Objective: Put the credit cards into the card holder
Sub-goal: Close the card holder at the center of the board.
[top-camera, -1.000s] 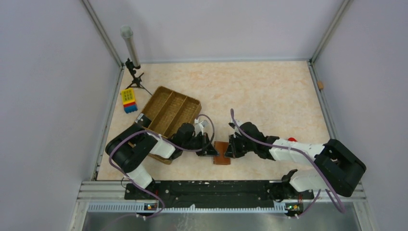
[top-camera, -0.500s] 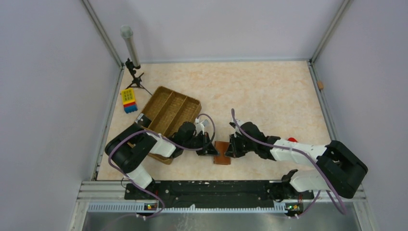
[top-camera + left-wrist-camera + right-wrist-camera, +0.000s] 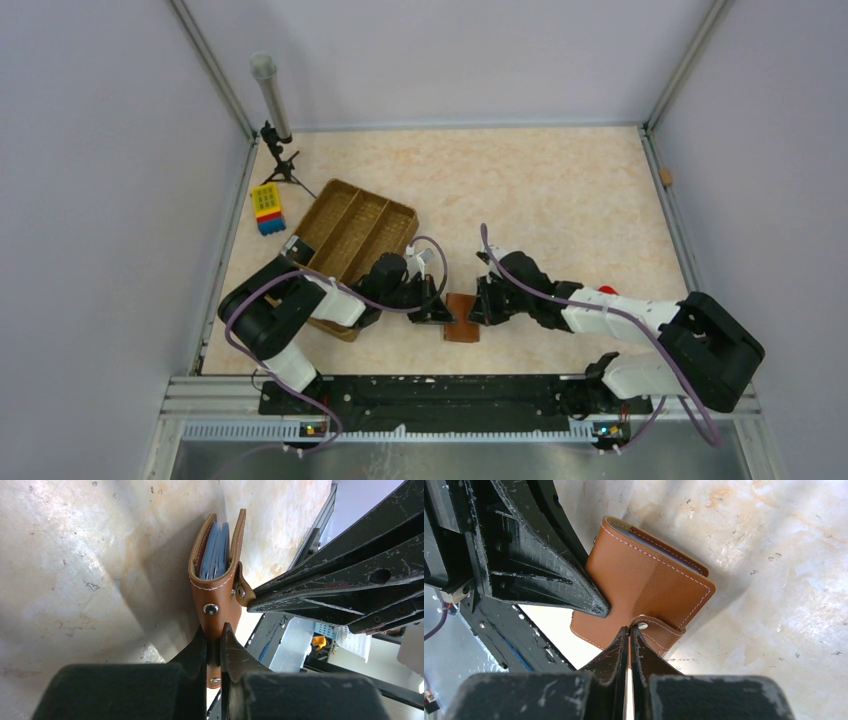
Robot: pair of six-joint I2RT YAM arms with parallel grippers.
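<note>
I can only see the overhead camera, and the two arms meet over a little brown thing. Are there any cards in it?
Observer: Yes. The left wrist camera sees the card holder edge-on, and bluish-grey credit cards sit between its two leather walls.
Operator: Is either claw actually holding it?
Observer: The left gripper is closed on the end of the holder nearest that camera, with the leather pinched in its grip.
Operator: And the other one?
Observer: The right wrist camera shows the right gripper closed on the small snap strap at the holder's side.
</note>
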